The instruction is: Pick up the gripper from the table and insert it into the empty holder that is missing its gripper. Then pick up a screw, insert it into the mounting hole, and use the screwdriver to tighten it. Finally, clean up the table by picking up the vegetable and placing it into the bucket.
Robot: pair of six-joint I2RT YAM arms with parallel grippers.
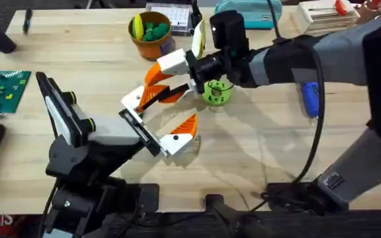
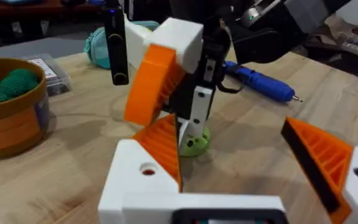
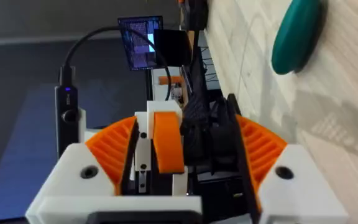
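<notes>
Wooden table [image 1: 98, 53]: right gripper [image 1: 152, 92] open around left gripper's finger; left gripper [image 1: 161, 125] open, empty.

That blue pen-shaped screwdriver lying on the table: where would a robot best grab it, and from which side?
Probably mid-barrel on the screwdriver, coming straight down with the fingers across its width. It lies flat on the table, so only its top and flanks are free, and the metal tip looks too thin to pinch.

My left gripper [image 1: 157, 122] points forward over mid-table, jaws spread wide. My right arm reaches across to it; right gripper [image 1: 167, 80] is open around the left's far finger.
</notes>
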